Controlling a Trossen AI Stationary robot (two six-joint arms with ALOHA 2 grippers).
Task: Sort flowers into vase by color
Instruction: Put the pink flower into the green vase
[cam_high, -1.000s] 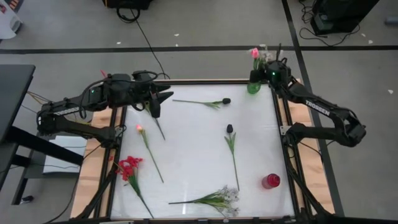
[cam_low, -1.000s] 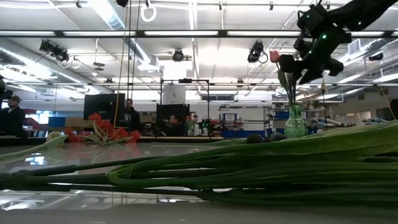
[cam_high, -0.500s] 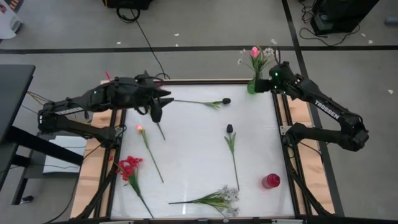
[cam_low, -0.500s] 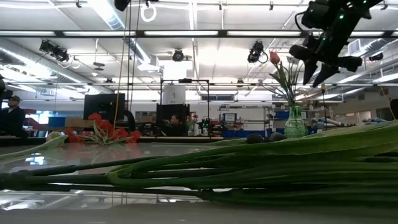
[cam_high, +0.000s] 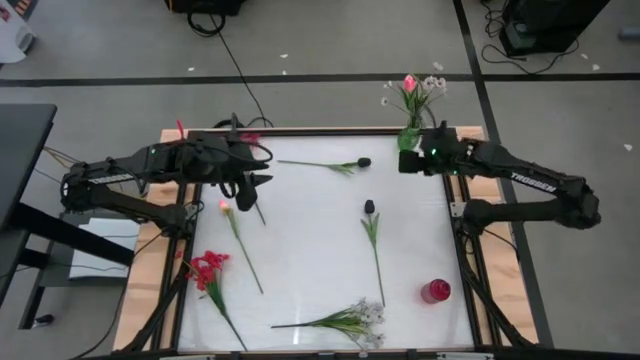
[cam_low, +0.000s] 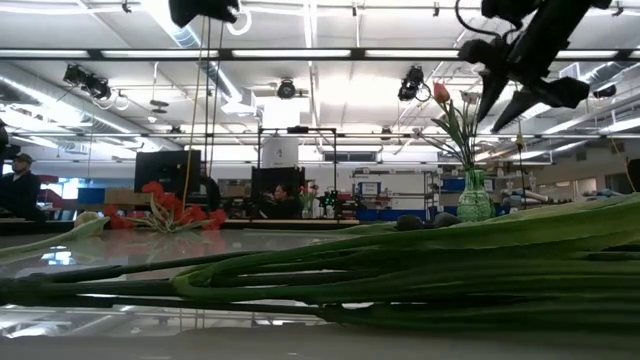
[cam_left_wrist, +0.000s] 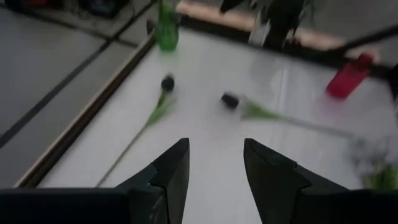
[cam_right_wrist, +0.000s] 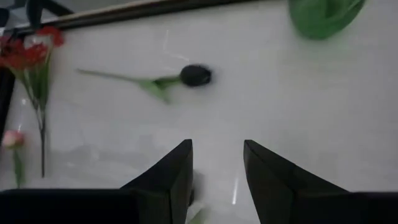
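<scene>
The green vase (cam_high: 408, 141) stands at the table's far right corner and holds a pink tulip (cam_high: 409, 83) and white sprays (cam_high: 434, 85). My right gripper (cam_high: 404, 161) hovers open just on the near side of it, above the table (cam_right_wrist: 214, 162). My left gripper (cam_high: 256, 184) is open above the far left part of the table (cam_left_wrist: 214, 165), near a pink tulip bud (cam_high: 224, 207). Two dark-bud flowers (cam_high: 363, 162) (cam_high: 369, 207), a red cluster (cam_high: 207, 268) and a white spray (cam_high: 356, 320) lie flat on the table.
A red vase (cam_high: 435, 291) stands near the table's right edge, toward the near side. A wooden frame (cam_high: 330, 129) borders the table. In the low view the white spray's stems (cam_low: 400, 270) fill the foreground, and people show in the room behind.
My right gripper has drawn away from the flowers standing in the green vase, moving toward the table's left and near side; the tulip and white sprays stay upright in the vase. My left gripper has shifted slightly toward the near edge.
</scene>
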